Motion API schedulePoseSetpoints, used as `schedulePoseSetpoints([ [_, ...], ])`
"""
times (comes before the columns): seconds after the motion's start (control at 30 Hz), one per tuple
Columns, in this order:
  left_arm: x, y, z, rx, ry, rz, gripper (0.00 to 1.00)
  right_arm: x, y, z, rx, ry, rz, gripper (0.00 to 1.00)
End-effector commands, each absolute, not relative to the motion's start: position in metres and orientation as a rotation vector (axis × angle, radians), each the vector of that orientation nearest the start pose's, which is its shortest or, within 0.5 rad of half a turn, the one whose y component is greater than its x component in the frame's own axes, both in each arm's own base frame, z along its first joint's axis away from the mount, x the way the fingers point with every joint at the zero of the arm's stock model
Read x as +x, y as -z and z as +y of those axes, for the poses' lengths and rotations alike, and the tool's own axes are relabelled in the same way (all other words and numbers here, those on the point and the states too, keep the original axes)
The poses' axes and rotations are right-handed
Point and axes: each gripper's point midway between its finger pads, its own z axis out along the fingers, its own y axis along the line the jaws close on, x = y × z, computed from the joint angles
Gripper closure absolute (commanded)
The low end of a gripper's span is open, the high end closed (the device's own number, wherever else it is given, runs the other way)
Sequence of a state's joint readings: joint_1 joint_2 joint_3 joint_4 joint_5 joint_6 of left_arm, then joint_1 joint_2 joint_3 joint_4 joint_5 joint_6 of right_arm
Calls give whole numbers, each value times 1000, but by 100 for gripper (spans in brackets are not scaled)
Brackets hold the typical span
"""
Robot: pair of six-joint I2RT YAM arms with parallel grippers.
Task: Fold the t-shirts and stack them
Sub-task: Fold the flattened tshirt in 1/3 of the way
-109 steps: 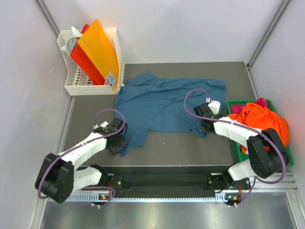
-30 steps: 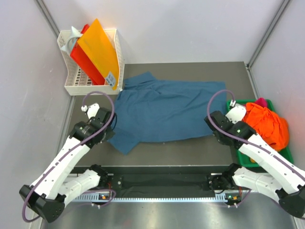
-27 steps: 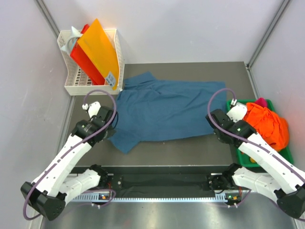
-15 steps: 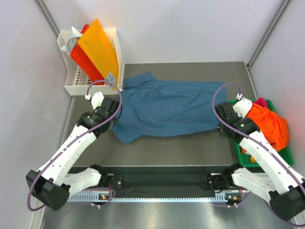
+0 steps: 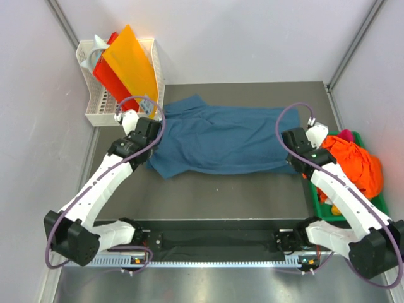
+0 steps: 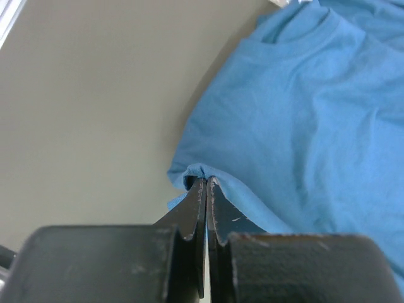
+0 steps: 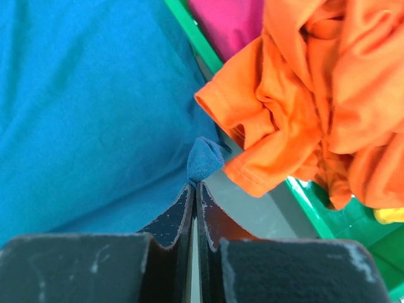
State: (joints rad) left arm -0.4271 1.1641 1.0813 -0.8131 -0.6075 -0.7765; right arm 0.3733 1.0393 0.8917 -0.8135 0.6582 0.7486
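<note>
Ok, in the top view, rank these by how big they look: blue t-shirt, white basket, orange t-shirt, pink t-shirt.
1. blue t-shirt, spread across the table
2. white basket
3. orange t-shirt, bunched up
4. pink t-shirt: only a sliver shows beside the orange one, so its real size can't be judged

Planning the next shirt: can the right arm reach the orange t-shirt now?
Probably not yet: the right pincer is shut on the blue t-shirt. The orange t-shirt lies uncovered beside it, so once free, likely yes.
</note>
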Motion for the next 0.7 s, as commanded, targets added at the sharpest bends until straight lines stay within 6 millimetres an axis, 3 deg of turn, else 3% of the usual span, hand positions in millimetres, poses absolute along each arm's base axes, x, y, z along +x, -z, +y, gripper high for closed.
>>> schedulePoseSetpoints([
  [0.0, 327, -220, -44, -667, -103, 2066, 100, 277, -161, 11, 676, 257, 2164, 100],
  [0.27, 369, -229, -43, -689, -101, 2029, 100, 292, -153, 2, 690, 276, 2180, 100],
  [0.67, 420, -215, -56, -686, -125, 2043, 100, 302, -119, -10, 730, 308, 2241, 100],
])
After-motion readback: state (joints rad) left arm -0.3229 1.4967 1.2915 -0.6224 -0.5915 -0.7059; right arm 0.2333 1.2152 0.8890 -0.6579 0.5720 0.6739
